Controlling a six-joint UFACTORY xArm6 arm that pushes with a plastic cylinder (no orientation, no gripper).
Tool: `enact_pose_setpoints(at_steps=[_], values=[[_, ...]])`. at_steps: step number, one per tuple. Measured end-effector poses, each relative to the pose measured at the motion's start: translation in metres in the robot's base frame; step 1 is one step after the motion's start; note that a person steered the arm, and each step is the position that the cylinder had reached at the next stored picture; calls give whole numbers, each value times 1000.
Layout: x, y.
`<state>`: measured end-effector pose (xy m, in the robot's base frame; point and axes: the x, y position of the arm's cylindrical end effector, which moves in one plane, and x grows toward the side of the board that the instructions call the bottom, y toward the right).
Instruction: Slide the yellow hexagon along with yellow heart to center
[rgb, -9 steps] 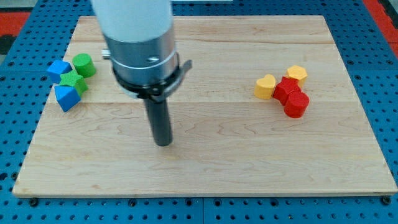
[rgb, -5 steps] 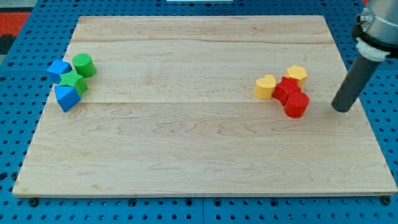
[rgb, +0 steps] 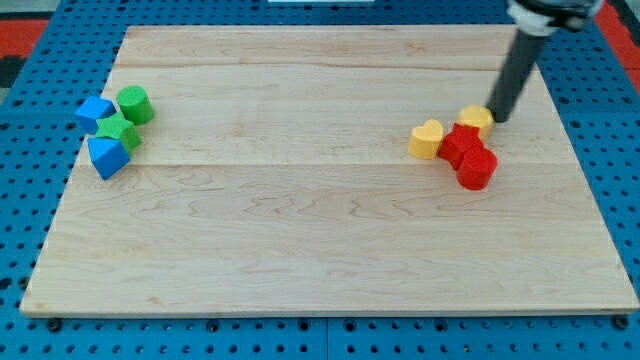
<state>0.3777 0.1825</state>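
Note:
The yellow hexagon (rgb: 477, 119) sits at the view's right on the wooden board (rgb: 320, 230), touching a red block (rgb: 460, 144). The yellow heart (rgb: 427, 139) lies just left of that red block. My tip (rgb: 498, 116) rests right beside the hexagon's right edge, touching or nearly touching it. The dark rod slants up toward the view's top right.
A second red block (rgb: 477, 168) sits below the first. At the view's left are a green cylinder (rgb: 134, 104), a green star-like block (rgb: 118, 130) and two blue blocks (rgb: 94, 111) (rgb: 106, 156). Blue pegboard surrounds the board.
My tip went from the board's left-centre to the far right beside the red blocks, then up and left to the hexagon's right side. No block has moved.

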Motion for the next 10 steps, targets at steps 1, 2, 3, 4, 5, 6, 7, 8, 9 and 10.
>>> enact_pose_setpoints(at_steps=[1, 2, 3, 4, 5, 6, 7, 8, 9, 10], values=[[24, -70], [39, -78], [50, -78], [70, -117], [69, -172], [78, -128], [134, -108], [123, -137], [100, -150], [141, -181]])
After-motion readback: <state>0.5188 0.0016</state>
